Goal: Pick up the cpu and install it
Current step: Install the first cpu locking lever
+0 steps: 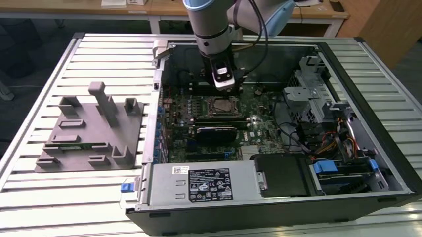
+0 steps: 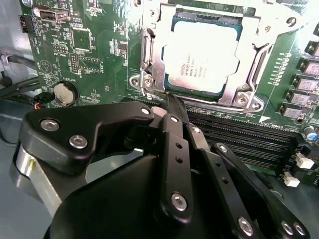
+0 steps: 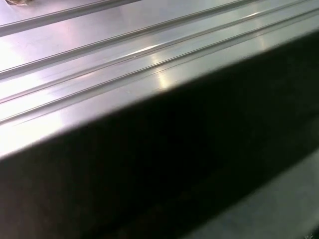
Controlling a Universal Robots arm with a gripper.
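- The cpu (image 2: 202,52) lies flat in the socket frame (image 2: 149,55) on the green board (image 2: 89,45), inside the open computer case (image 1: 369,89).
- In the second wrist view, the gripper (image 2: 172,102) sits just beside the cpu's edge and does not touch the chip.
- Its black fingers (image 2: 177,117) are pressed together, with nothing between them.
- In the exterior view, the gripper (image 1: 224,89) hangs just above the socket.

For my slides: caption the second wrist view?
Tool shut and empty beside the cpu seated in its socket.
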